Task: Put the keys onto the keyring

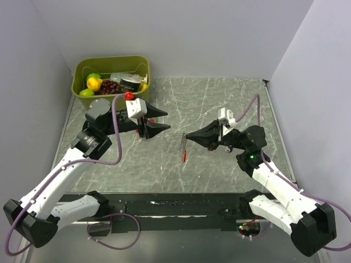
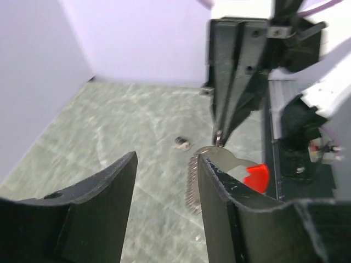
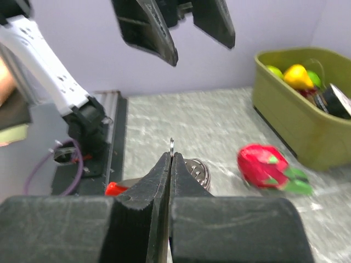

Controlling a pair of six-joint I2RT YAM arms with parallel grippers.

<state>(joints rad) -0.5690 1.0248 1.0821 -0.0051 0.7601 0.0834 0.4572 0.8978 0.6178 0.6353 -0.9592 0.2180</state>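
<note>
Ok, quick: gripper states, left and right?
Left gripper: open, holding nothing.
Right gripper: closed on the keyring.

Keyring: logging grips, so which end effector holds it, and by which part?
The right end effector pinches the keyring by its top metal loop; left end effector holds nothing.

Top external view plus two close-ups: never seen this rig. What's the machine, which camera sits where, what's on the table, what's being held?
Two robot arms stand bolted at the near edge of a marbled table. The wide picture comes from a fixed camera above and behind them; each close-up comes from a camera on one wrist, looking along its own fingers. At the back left stands an olive bin of toy fruit, a toy dragon fruit beside it. The right gripper is shut on the keyring, which dangles below its tips. The left gripper is open, holding nothing.
</note>
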